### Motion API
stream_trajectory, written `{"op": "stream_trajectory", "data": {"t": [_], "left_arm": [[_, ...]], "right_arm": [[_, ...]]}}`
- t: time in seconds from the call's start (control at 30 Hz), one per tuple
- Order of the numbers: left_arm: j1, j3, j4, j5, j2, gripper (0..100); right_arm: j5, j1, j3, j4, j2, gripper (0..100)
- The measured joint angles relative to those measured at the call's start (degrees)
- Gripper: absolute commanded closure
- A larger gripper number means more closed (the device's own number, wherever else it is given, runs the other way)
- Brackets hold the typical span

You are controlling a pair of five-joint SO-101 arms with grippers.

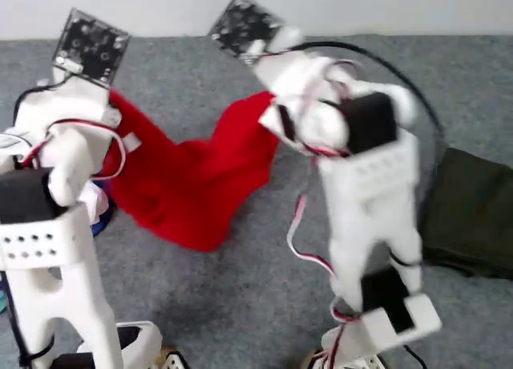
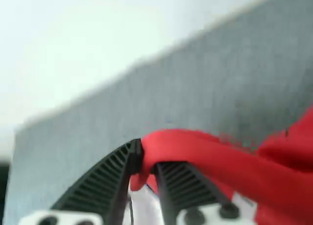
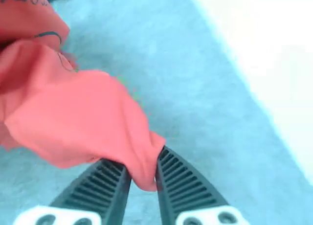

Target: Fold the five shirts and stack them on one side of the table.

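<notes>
The red shirt (image 1: 192,184) is stretched in a sagging band between the two arms, over the grey table (image 1: 240,305). One edge is pinched in the closed left gripper (image 2: 146,159), and the opposite edge is clamped in the right gripper (image 3: 142,162). A dark shirt (image 1: 473,212) is laid beyond the right arm, well apart.

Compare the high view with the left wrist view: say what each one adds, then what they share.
The high view adds the dark green folded cloth at the table's right edge, the white right arm, and the full spread of the red fabric shirt strung between the two arms. The left wrist view adds the left gripper up close, its black ribbed fingers shut on a fold of red fabric. Both share the red shirt and the grey felt-like table.
</notes>
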Motion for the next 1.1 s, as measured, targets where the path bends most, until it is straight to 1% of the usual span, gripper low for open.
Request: {"op": "stream_trajectory", "data": {"t": [0.13,0.27,0.4,0.53,0.63,0.73,0.93,1.1], "left_arm": [[3.7,-6.0,-2.4,0.0,0.0,99],[6.9,-11.3,-2.9,0.0,0.0,99],[7.6,-15.9,-2.9,0.0,0.0,99],[7.6,-17.5,-2.9,-0.4,0.0,99],[7.6,-17.7,-2.3,-4.4,0.0,99],[7.7,-17.7,-0.7,-8.3,0.0,99],[7.7,-17.7,0.2,-12.7,0.0,99],[7.7,-18.0,0.2,-17.7,-0.4,99]], "right_arm": [[2.3,4.2,0.0,-0.4,-8.0,98.8],[5.6,8.4,0.0,-4.0,-15.6,98.8],[9.1,13.0,0.0,-7.9,-21.2,98.8],[10.6,18.5,0.0,-11.1,-24.9,98.8],[11.9,21.5,0.0,-12.7,-26.5,98.8],[13.3,22.6,0.0,-14.7,-26.9,98.8],[16.0,25.6,0.0,-21.8,-26.9,98.8],[18.8,27.5,0.0,-27.3,-27.2,98.8]]}}
